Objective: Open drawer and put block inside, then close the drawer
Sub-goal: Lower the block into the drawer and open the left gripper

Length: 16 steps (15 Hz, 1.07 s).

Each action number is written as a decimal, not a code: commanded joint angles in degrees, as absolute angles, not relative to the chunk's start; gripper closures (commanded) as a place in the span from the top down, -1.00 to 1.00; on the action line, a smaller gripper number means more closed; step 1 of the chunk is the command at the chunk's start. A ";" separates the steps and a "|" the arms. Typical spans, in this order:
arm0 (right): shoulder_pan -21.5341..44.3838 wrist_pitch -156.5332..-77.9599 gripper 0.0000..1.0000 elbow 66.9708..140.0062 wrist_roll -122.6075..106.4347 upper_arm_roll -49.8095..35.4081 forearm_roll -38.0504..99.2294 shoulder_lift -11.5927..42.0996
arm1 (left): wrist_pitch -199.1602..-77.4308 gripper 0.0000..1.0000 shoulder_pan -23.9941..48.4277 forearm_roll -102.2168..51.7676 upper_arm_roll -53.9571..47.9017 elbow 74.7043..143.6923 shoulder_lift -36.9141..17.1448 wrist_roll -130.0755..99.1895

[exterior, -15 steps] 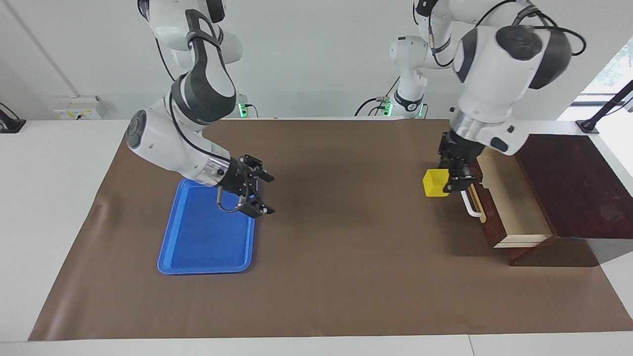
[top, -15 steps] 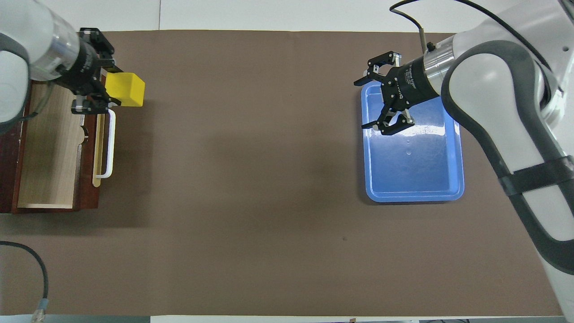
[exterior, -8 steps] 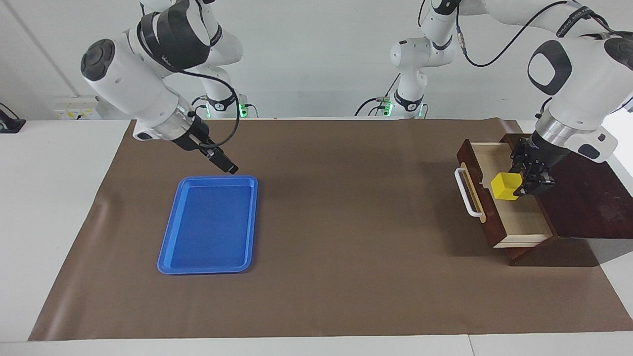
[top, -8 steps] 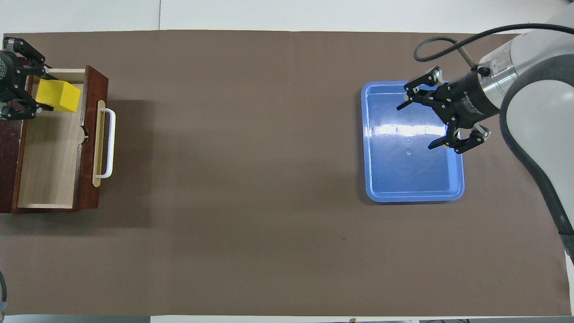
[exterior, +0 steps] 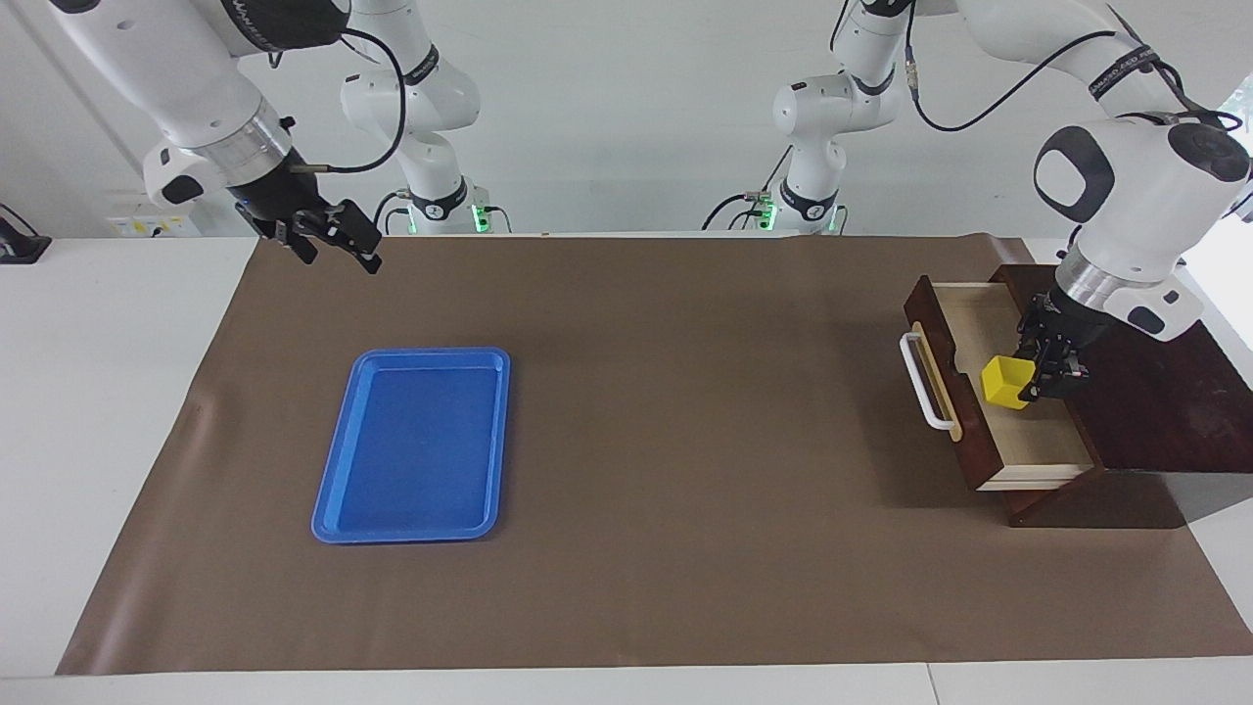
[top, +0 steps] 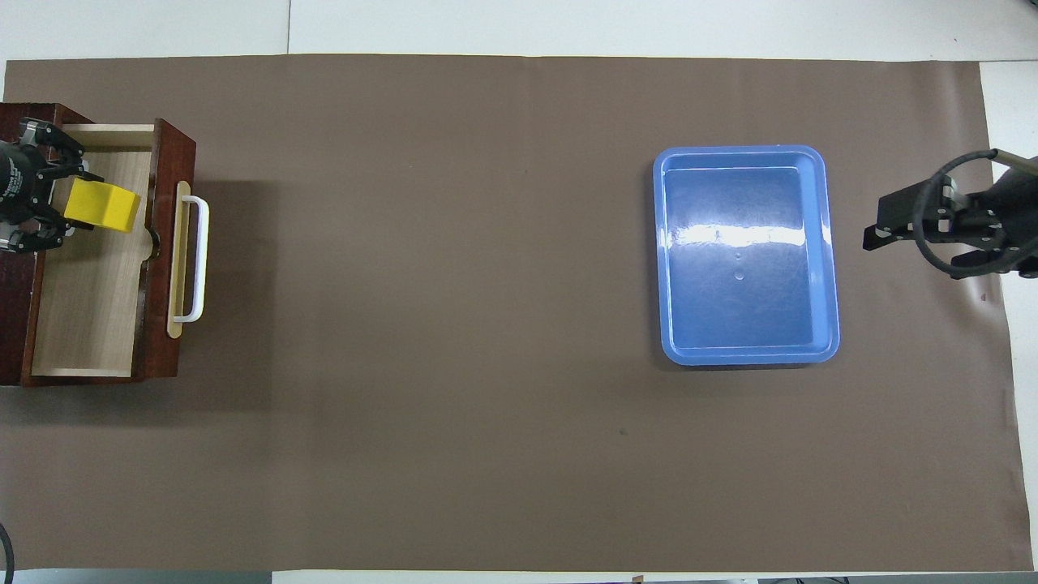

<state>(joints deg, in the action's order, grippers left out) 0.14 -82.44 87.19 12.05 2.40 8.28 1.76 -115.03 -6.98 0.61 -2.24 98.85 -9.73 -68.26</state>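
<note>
The drawer (exterior: 1040,438) of the slant-fronted wooden box stands pulled open, its pale wood floor showing and its white handle (exterior: 926,388) facing the table's middle. It also shows in the overhead view (top: 91,316). My left gripper (exterior: 1040,377) is shut on the yellow block (exterior: 1004,382) and holds it low inside the open drawer, over the end farther from the robots. In the overhead view the left gripper (top: 58,204) and the block (top: 104,208) are over the drawer's floor. My right gripper (exterior: 330,238) is open and empty, raised near the mat's right edge in the overhead view.
A blue plastic tray (exterior: 338,490) lies empty on the brown mat toward the right arm's end, also in the overhead view (top: 827,259). The dark wooden box holds the drawer.
My left gripper has carried the block from beside the handle over the drawer and lowered it into it. My right gripper has moved from over the blue tray toward the mat's right edge in the overhead view.
</note>
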 commanded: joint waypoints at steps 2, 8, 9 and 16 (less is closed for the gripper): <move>-0.53 -81.65 1.00 90.87 7.21 1.67 4.49 -0.61 | -117.86 -1.00 -8.35 -0.09 -2.72 103.53 -7.38 -66.09; -0.53 -83.23 1.00 93.34 7.29 1.67 3.52 -1.85 | -119.36 -1.00 -7.82 -0.09 -2.72 108.89 -5.45 -63.72; -0.27 -84.45 1.00 92.99 7.12 1.67 2.73 -1.58 | -119.09 -1.00 -7.74 -0.09 -2.72 108.90 -5.45 -64.07; 0.09 -85.16 1.00 93.16 3.25 1.58 0.79 -1.67 | -117.78 1.00 -8.44 0.52 -2.55 107.94 -5.45 -64.95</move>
<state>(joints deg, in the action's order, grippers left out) 0.15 -83.79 91.47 5.53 1.81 2.32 -0.29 -117.77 -7.84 0.61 -2.63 106.67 -7.22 -65.19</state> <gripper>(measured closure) 0.000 0.163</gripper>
